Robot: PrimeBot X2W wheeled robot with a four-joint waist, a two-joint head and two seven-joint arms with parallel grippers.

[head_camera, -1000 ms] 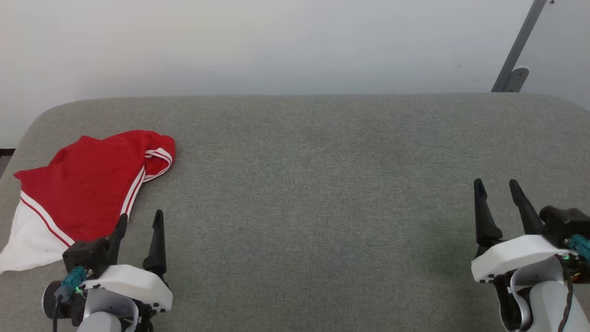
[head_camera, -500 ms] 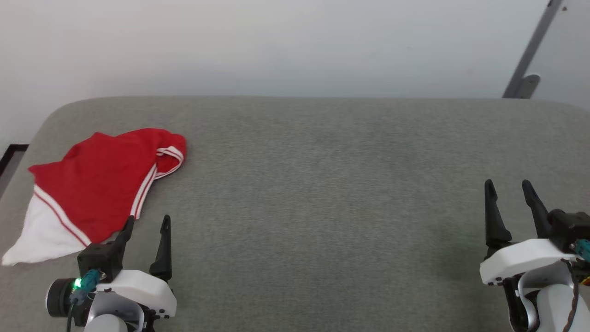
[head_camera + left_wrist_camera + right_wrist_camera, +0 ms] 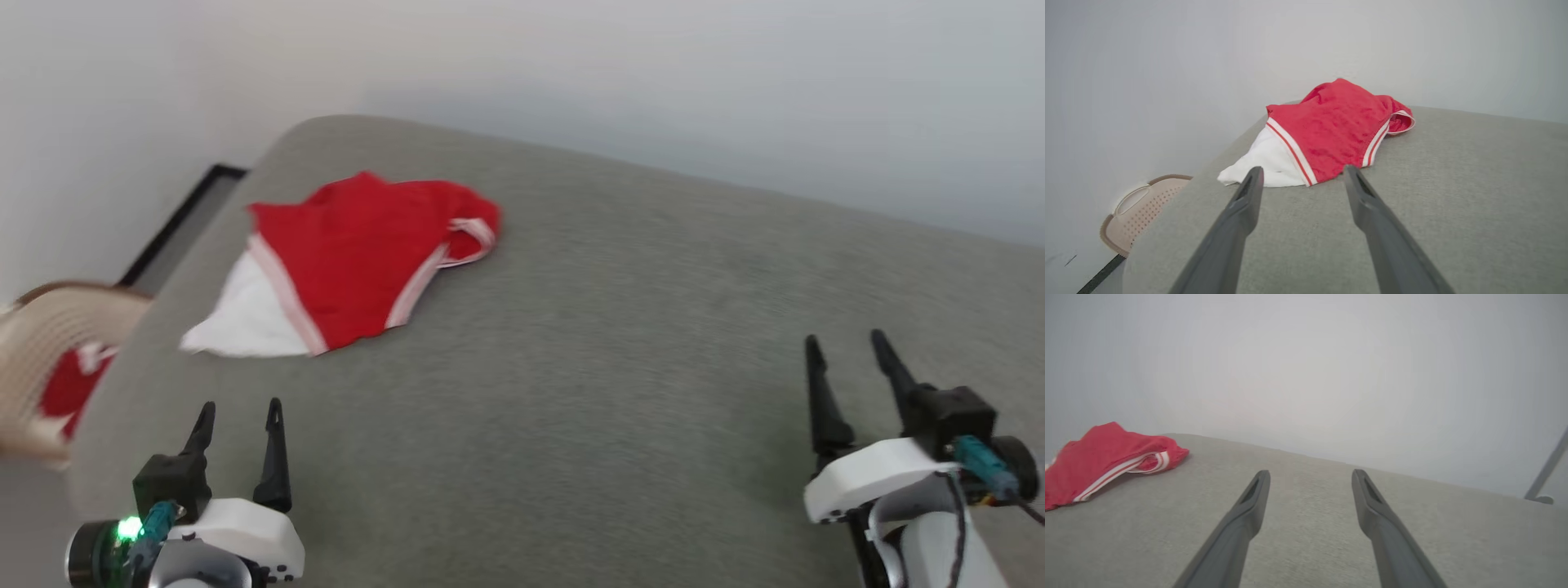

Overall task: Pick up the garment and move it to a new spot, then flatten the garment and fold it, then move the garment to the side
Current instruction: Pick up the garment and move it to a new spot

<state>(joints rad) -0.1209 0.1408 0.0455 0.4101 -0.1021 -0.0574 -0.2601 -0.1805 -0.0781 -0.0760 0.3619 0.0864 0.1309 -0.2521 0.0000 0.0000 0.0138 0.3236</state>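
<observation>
- Okay, I'm lining up the pick: the garment (image 3: 359,253) is lying crumpled at the far left of the grey tabletop (image 3: 620,343), close to its left edge, with the white sleeve end pointing my way.
- The left pincer (image 3: 241,404) is hanging spread wide and empty, short of the cloth. The right pincer (image 3: 843,336) is also spread and empty, well apart from it over bare tabletop.
- I'm planning to bring the left one in low at the near red hem, biting a raised fold rather than flat fabric so it isn't scraping the padding.
- I'm keeping the right one clear until the cloth is lifting.
- Versus a second ago, the whole head view is swinging left and tilting. I'm reading that as camera motion, not the garment sliding.
- A tan basket (image 3: 37,351) is now showing beside the tabletop's left edge, and both pincers are staying as wide as they were.
</observation>
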